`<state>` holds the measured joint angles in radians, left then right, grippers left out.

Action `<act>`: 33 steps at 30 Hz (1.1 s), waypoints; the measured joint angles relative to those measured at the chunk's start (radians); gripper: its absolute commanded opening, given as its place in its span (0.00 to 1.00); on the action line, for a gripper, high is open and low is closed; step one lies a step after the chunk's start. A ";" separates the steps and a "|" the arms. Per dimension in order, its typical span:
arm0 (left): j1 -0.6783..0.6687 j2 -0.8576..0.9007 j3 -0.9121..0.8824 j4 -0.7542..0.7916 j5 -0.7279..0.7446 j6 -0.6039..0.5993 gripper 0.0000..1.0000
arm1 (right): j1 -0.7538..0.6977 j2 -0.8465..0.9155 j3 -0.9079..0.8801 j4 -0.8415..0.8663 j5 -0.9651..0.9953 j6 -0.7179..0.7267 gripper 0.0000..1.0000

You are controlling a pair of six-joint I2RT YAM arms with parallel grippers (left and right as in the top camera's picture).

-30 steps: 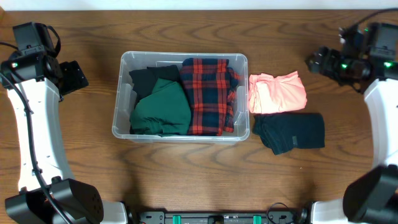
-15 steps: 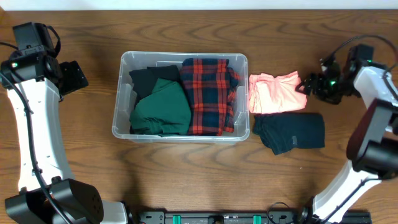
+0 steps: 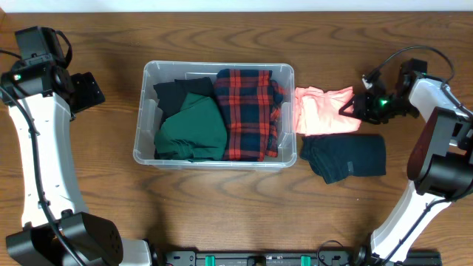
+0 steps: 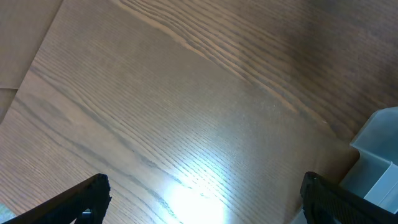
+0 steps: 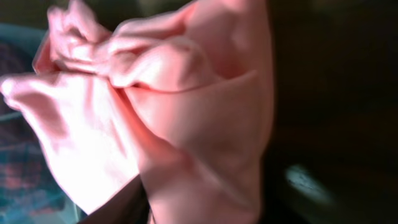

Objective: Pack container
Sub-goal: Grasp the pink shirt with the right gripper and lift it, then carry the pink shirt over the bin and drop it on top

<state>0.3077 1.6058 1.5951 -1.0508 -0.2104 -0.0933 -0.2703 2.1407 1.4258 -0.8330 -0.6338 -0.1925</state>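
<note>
The clear plastic container [image 3: 219,67] stands mid-table and holds a black garment [image 3: 174,90], a green garment [image 3: 192,129] and a red plaid shirt [image 3: 247,111]. A pink garment [image 3: 321,111] lies just right of it, with a dark teal garment [image 3: 347,157] in front. My right gripper [image 3: 355,107] is at the pink garment's right edge. The pink cloth [image 5: 186,112] fills the right wrist view, bunched between the jaws, which look apart. My left gripper [image 3: 87,92] is open and empty over bare wood [image 4: 205,183], left of the container, whose corner [image 4: 379,143] shows in the left wrist view.
The wooden table [image 3: 222,214] runs around the container on all sides. The right arm [image 3: 436,140] reaches over the table's right edge. The left arm [image 3: 41,162] runs along the left edge.
My right gripper has moved left and down from the far right corner to the pink garment's right edge. The left arm and the clothes have not moved.
</note>
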 measured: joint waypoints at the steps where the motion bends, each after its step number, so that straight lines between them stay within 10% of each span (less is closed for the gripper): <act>1: 0.000 0.000 0.000 0.000 0.000 0.000 0.98 | 0.003 0.002 0.000 -0.002 0.002 0.000 0.22; 5: 0.000 0.000 0.000 0.000 0.000 0.000 0.98 | 0.006 0.004 -0.001 -0.003 0.000 0.005 0.01; 21: 0.000 0.000 0.000 0.000 0.000 0.000 0.98 | 0.014 -0.432 -0.018 0.085 -0.409 0.099 0.01; 33: 0.000 0.000 0.000 0.000 0.000 0.000 0.98 | 0.393 -0.662 -0.017 0.397 -0.406 0.354 0.01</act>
<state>0.3077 1.6058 1.5951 -1.0508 -0.2104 -0.0933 0.1223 1.4788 1.4090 -0.4355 -1.0401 0.1616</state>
